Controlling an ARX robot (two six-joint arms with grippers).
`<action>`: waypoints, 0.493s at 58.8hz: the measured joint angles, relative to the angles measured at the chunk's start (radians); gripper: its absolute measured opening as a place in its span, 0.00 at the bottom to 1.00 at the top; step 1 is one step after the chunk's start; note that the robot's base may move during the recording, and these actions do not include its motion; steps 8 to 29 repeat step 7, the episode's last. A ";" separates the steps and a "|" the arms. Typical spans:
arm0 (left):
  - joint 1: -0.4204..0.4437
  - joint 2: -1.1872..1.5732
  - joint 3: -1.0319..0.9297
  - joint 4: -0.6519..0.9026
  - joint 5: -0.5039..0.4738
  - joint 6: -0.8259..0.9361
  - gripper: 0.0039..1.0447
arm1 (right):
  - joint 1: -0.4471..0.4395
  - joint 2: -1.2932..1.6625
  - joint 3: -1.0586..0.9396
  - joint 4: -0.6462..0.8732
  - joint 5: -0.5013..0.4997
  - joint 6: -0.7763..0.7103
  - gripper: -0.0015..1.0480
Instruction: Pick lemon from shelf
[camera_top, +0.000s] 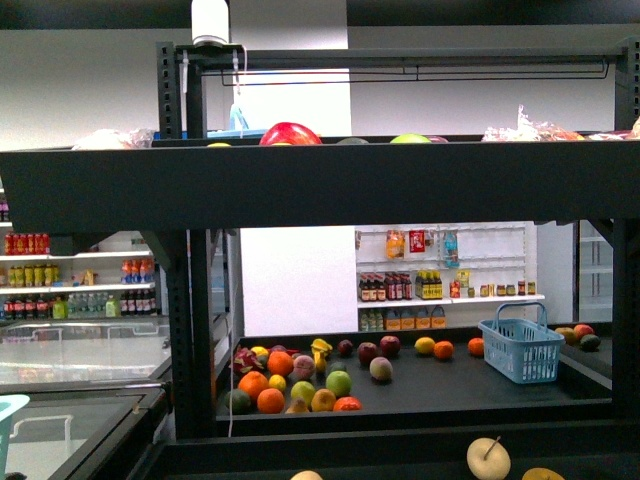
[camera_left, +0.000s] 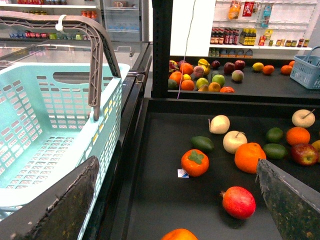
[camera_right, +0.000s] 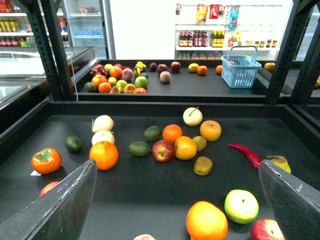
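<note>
The shelf (camera_top: 300, 185) is a dark grey rack with black tray tiers. Its low tier (camera_right: 145, 192) holds loose fruit: oranges, apples, avocados, a persimmon (camera_left: 194, 162), a pomegranate (camera_left: 239, 202). I cannot pick out a sure lemon on this tier. A yellow lemon-like fruit (camera_right: 193, 67) lies on the far rack's tier, also in the front view (camera_top: 425, 346). My left gripper (camera_left: 175, 200) is open and empty above the tier's left end. My right gripper (camera_right: 177, 200) is open and empty above the tier's middle, over a large orange-yellow fruit (camera_right: 206, 220).
A teal basket (camera_left: 50, 125) with a grey handle hangs beside the left gripper, outside the tier's left wall. A blue basket (camera_top: 520, 348) stands on the far tier. A red chilli (camera_right: 245, 154) lies at the right. White shelving with bottles (camera_top: 440, 290) lines the back wall.
</note>
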 joint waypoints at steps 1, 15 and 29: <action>0.000 0.000 0.000 0.000 0.000 0.000 0.92 | 0.000 0.000 0.000 0.000 0.000 0.000 0.93; 0.000 0.000 0.000 0.000 0.000 0.000 0.92 | 0.000 0.000 0.000 0.000 0.000 0.000 0.93; 0.000 0.000 0.000 0.000 0.000 0.000 0.92 | 0.000 0.000 0.000 0.000 0.000 0.000 0.93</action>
